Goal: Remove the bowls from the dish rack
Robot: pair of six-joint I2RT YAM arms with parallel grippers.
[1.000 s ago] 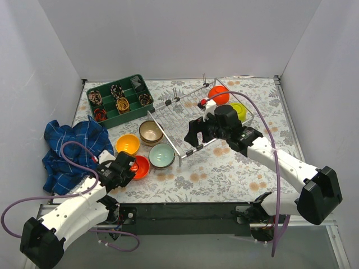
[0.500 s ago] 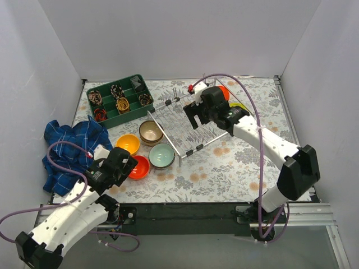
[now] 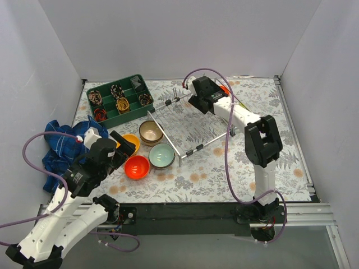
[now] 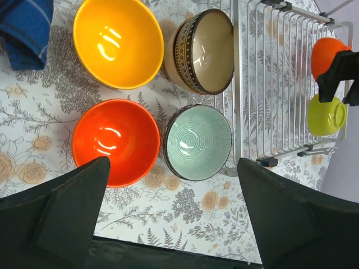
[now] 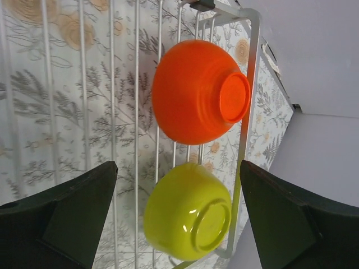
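Observation:
The wire dish rack (image 3: pixel 193 126) stands mid-table. Two bowls lie in its far end: a red-orange one (image 5: pixel 196 92) and a lime green one (image 5: pixel 188 218), both tipped with their bases showing. My right gripper (image 5: pixel 178 165) hangs open above them, the lime bowl between its fingers' line and untouched. Left of the rack, on the table, sit an orange-yellow bowl (image 4: pixel 115 42), a beige-and-brown bowl (image 4: pixel 202 50), a red-orange bowl (image 4: pixel 115 140) and a pale green bowl (image 4: pixel 197 142). Raised over these, my left gripper (image 4: pixel 172 162) is open and empty.
A dark green divided tray (image 3: pixel 119 101) with small patterned items is at the back left. A blue plaid cloth (image 3: pixel 64 148) lies crumpled at the left edge. White walls enclose the floral table (image 3: pixel 224 168) on three sides.
My left gripper opened, let go of the red-orange bowl on the table and rose away from it. My right arm swung from the rack's near side to its far end, over the two bowls.

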